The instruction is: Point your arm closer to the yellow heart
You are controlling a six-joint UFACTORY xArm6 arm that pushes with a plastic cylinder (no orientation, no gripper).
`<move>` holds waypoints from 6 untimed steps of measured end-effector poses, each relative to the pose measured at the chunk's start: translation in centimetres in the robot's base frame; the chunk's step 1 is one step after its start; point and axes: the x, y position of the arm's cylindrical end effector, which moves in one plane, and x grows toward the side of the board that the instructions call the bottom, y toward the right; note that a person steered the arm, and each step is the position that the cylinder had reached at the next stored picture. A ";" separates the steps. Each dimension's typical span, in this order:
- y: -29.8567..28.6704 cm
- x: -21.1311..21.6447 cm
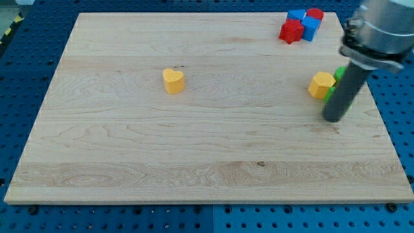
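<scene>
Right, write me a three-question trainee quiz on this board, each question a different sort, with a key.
1. True or false: my tip is touching the yellow heart.
2. Multiple choice: the red and blue blocks sit at the view's A) bottom left, B) centre, C) top right.
3. Fill in: the block just to the view's left of the rod, beside a partly hidden green block, is the ______ block.

Key: 1 false, the tip is far to the view's right of the heart; 2 C; 3 yellow, its shape unclear.
</scene>
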 end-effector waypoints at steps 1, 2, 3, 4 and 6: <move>-7.9 0.0; -16.8 0.0; -26.3 0.0; -34.3 -2.6; -31.5 -7.3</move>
